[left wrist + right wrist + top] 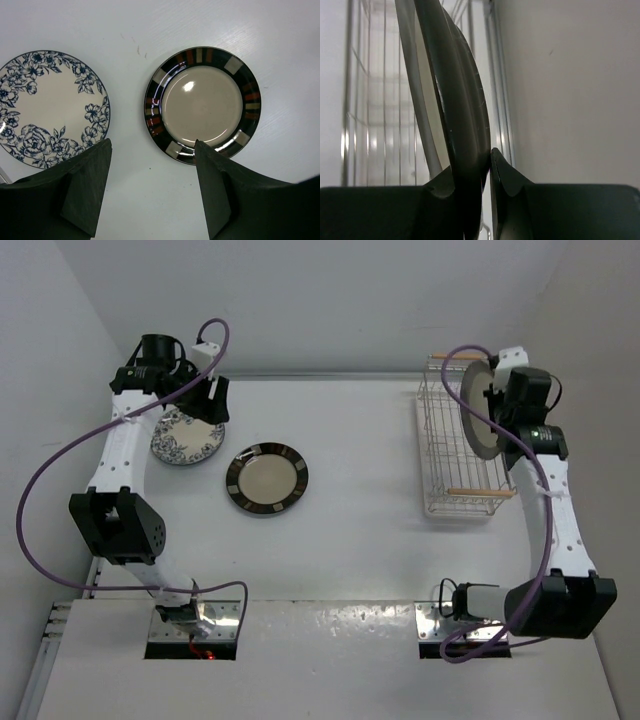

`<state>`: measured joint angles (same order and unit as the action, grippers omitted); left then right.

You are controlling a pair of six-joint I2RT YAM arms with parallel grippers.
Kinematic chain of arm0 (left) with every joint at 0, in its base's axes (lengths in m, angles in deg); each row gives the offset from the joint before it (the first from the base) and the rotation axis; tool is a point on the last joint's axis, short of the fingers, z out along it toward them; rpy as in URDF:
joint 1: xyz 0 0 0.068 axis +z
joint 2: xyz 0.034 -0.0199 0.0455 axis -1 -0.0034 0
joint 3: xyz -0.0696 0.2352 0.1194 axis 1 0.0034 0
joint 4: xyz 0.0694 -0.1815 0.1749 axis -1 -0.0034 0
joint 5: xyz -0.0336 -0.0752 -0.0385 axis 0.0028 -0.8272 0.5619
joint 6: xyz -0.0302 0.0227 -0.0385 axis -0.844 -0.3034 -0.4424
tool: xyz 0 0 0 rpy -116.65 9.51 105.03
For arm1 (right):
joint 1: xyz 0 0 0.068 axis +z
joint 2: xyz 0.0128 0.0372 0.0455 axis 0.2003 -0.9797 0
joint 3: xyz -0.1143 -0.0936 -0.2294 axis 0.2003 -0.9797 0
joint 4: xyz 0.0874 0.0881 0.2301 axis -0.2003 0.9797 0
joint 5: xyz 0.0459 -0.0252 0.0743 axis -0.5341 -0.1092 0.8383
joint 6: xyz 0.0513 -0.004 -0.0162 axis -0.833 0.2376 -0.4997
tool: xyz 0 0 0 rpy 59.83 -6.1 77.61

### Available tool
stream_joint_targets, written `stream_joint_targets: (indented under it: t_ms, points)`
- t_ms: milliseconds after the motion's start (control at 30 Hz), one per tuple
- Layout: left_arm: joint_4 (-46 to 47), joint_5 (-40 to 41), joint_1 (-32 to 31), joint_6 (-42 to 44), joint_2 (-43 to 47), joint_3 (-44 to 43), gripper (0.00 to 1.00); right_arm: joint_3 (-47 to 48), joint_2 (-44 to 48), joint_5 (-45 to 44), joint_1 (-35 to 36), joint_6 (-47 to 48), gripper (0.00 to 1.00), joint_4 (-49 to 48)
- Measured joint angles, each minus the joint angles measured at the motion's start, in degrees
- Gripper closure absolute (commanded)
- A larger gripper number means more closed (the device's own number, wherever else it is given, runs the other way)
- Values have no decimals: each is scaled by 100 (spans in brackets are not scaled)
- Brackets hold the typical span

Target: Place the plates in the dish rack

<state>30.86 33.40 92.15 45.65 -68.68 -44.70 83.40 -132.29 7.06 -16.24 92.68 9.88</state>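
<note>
The white plate with blue floral pattern lies flat at the far left, also in the left wrist view. The cream plate with the dark banded rim lies flat to its right. My left gripper is open and empty above the bare table between these two plates. My right gripper is shut on the rim of another, plain beige plate and holds it on edge over the dish rack. The right wrist view shows the fingers clamped on the plate with the rack wires behind.
The rack stands at the far right, with wooden handle bars at its short ends. White walls close the table at the back and both sides. Purple cables loop off both arms.
</note>
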Motion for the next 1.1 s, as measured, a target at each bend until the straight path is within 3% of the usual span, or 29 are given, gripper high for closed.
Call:
stream_joint_targets:
  t_ms: [300,700,1100]
  points:
    - [33,74,0,2,0,199,29,-1239,-9,-26,-153,236,100,24]
    - [37,170,0,2,11,302,29,-1582,125,-647,-205,-28,100,-844]
    - [39,282,0,2,15,350,29,-1735,170,-98,-643,-492,100,-673]
